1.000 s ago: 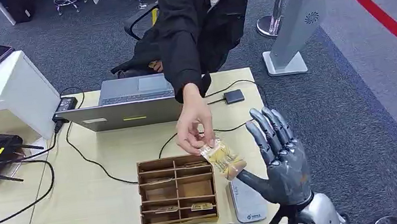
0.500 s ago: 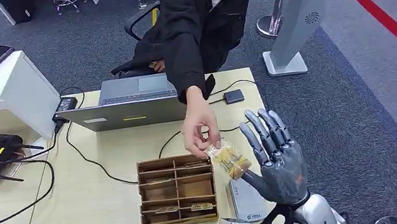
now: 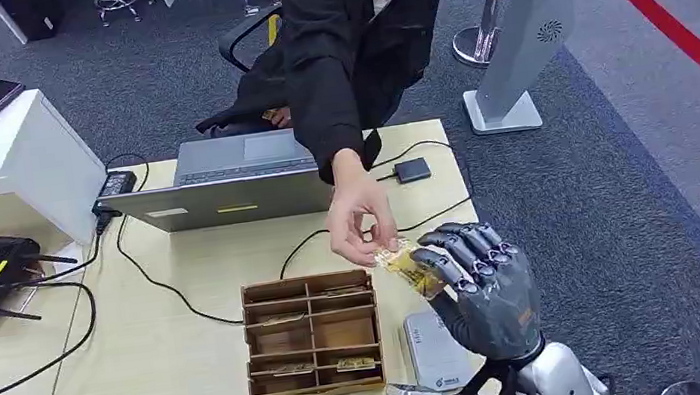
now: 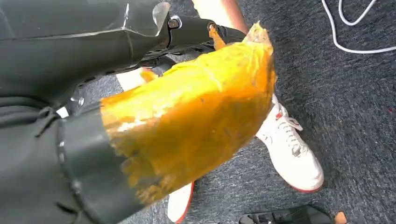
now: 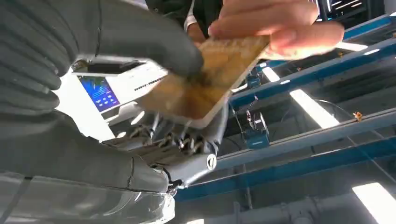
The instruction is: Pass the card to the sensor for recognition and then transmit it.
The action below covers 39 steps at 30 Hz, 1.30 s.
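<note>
Currently the right robot hand (image 3: 483, 287) has its fingers curled onto the card (image 3: 402, 262), lower centre of the head view, with a person's hand (image 3: 361, 221) pinching the far end — secure the grip before pulling. Sensor (image 3: 435, 351) lies below, beside the counter (image 3: 185, 278) edge — little margin rightward.
</note>
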### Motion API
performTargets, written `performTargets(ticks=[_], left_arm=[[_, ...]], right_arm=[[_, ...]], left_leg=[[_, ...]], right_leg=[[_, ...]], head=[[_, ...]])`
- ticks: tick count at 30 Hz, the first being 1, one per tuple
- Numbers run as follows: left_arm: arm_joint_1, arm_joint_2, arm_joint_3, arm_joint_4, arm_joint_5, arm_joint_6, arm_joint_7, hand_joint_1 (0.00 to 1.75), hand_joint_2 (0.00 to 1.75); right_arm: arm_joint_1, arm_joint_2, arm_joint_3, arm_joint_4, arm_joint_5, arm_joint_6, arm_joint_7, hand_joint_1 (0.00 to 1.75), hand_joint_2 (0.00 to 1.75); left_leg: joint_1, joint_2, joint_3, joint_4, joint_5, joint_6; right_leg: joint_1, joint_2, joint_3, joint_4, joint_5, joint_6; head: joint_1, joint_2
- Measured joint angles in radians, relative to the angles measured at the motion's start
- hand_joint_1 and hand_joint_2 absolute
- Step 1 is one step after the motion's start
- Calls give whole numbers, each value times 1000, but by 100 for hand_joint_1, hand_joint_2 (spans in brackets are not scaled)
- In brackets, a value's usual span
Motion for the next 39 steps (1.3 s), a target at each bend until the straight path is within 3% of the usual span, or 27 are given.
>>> performTargets(ticks=[15,30,39], left_arm=[[0,0,0,0,3,1,0,0,0],[1,0,0,0,18,4,0,0,0],[1,0,0,0,20,5,0,0,0]], right_arm=[[2,9,2,0,-5,-8,5,175,175],[20,11,25,0,-265,29,-60,175,175],[35,11,30,0,-302,47,-70,175,175]], left_leg=[[0,0,0,0,0,0],[0,0,0,0,0,0],[0,0,0,0,0,0]], right_leg=[[0,0,0,0,0,0],[0,0,0,0,0,0],[0,0,0,0,0,0]], head=[[0,0],[0,0],[0,0]])
